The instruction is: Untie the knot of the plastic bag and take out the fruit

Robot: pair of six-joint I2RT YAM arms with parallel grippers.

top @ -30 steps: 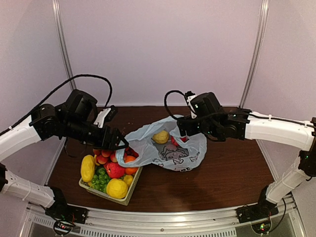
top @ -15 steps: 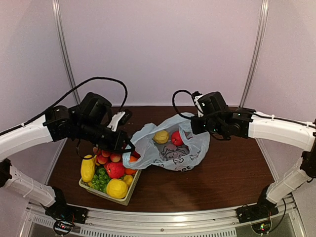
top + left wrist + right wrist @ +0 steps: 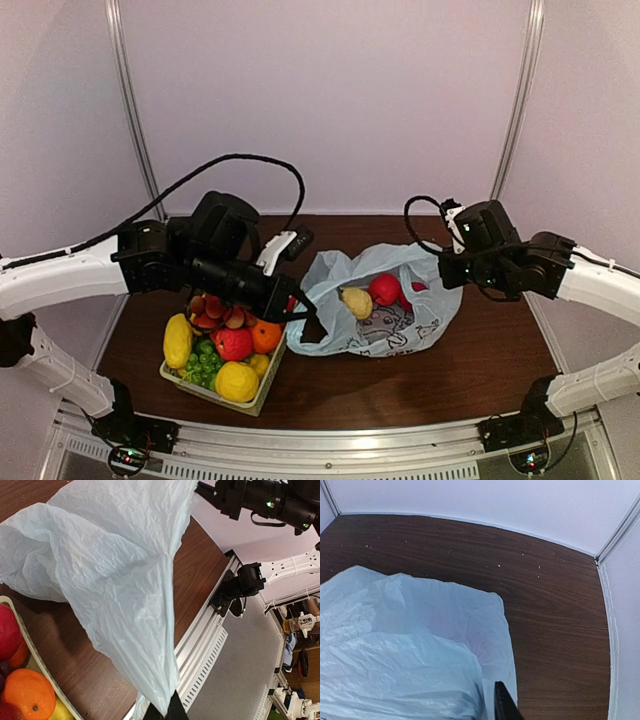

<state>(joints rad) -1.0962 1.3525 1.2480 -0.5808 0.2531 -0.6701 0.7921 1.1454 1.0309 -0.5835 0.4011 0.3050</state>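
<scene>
Plastic bag (image 3: 380,330): lies mid-table, just right of the basket, with its mouth spread open between the two grippers and dark print on its near side.
Left gripper (image 3: 298,316): closed tight on the bag's left rim; in the left wrist view the film (image 3: 115,580) narrows to a point between the fingers (image 3: 167,711).
Right gripper (image 3: 447,272): nearly closed, with the bag's right rim drawn up to it; in the right wrist view the film (image 3: 395,645) runs against its one visible finger (image 3: 501,705).
Fruit in the bag: one yellow lemon-like fruit (image 3: 355,302) and one red fruit (image 3: 385,290), touching; a further red patch shows by the right rim.
Left arm (image 3: 150,265): reaches in from the left, over the basket's far end.
Right arm (image 3: 600,285): comes in from the right, with its wrist above the bag's right edge.
Basket (image 3: 255,395): one, at front left on the table (image 3: 480,350), heaped with three yellow fruits, a red apple, an orange, green grapes and several small reddish pieces.
</scene>
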